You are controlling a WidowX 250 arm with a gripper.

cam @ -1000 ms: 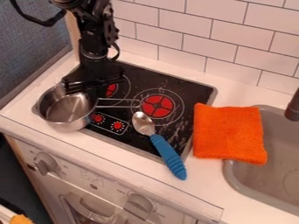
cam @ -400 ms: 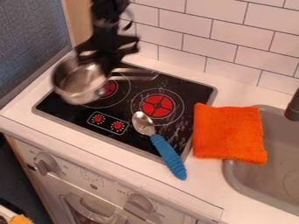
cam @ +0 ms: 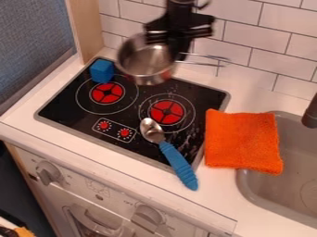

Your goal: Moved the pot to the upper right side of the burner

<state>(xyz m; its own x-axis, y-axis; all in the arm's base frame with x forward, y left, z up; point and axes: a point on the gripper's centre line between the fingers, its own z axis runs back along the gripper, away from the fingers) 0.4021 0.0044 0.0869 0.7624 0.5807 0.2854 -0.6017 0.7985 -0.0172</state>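
The black gripper [cam: 174,45] hangs near the tiled wall, above the back edge of the stovetop, and is shut on the rim of the metal pot [cam: 143,64]. The pot is held in the air, its wire handle pointing right. Below and left of it lies the left burner [cam: 107,93]; the right burner [cam: 167,112] is lower and further right, both red on the black stovetop [cam: 73,111].
A blue block [cam: 102,71] stands at the stovetop's back left corner. A spoon with a blue handle [cam: 179,165] lies across the front right of the stovetop. An orange cloth [cam: 243,141] lies between stovetop and sink [cam: 297,185]. A white tiled wall [cam: 255,32] rises behind.
The gripper has carried the pot from the stovetop's left side up and to the right, toward the back wall. The blue block and left burner have come into full view.
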